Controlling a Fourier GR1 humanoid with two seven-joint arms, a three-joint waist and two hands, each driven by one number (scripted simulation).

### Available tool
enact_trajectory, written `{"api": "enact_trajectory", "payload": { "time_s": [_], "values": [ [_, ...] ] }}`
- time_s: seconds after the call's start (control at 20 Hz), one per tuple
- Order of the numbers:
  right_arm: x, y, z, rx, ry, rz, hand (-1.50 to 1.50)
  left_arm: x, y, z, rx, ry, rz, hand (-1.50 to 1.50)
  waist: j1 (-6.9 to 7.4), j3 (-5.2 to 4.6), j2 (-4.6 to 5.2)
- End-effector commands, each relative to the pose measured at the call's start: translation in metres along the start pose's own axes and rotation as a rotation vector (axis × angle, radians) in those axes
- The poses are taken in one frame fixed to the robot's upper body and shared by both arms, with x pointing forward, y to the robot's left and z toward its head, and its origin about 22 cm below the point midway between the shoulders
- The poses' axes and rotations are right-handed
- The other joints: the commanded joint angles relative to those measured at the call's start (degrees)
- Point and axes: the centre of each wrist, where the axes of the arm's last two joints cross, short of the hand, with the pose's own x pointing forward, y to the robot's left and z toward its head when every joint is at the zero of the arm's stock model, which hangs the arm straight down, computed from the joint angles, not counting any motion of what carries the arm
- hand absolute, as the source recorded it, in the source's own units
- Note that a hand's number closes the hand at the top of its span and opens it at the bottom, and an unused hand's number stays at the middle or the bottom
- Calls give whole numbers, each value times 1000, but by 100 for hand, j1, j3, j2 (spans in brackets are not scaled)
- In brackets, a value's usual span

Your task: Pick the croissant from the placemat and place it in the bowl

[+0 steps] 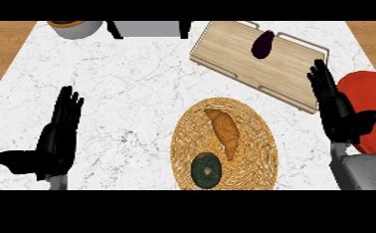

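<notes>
A golden-brown croissant point(225, 131) lies lengthwise on a round woven placemat point(253, 150) in the lower middle of the head view. A red bowl point(361, 97) shows at the right edge, partly hidden behind my right hand point(336, 110). That hand stands open, fingers straight and pointing up, to the right of the placemat and apart from the croissant. My left hand point(57, 135) rests open at the lower left, fingers up, far from the placemat.
A dark green round vegetable point(207, 170) sits on the placemat's lower part, just below the croissant. A wooden tray point(235, 48) with a dark eggplant point(262, 45) lies at the upper right. A grey pot point(75, 28) stands at the top left.
</notes>
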Motion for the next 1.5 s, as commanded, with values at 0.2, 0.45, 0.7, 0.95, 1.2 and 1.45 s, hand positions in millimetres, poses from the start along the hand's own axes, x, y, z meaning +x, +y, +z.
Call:
{"api": "enact_trajectory", "payload": {
  "time_s": [0.2, 0.45, 0.7, 0.95, 1.2, 1.45],
  "values": [
    [44, 77, -30, 759, -115, -169, 150, 39, 1, -32, -117, -165, -222, 0, 755, 113, 179],
    [31, 32, -76, 702, -199, -135, -150, 63, -15, -49, -146, -141, -305, 0, 540, 91, 199],
    [66, 20, -99, 1038, -390, -85, -150, 66, -25, -62, -123, -124, -321, 0, 404, 70, 147],
    [97, 15, -119, 1191, -408, 186, -150, 69, -21, -65, -124, -84, -331, 0, 400, 52, 106],
    [142, 51, -132, 1288, -456, 493, -150, 70, -34, -71, -114, -95, -332, 0, 313, 39, 81],
    [146, 89, -124, 1410, -448, 692, -150, 67, -17, -62, -108, -79, -353, 0, 255, 35, 20]
  ]
}}
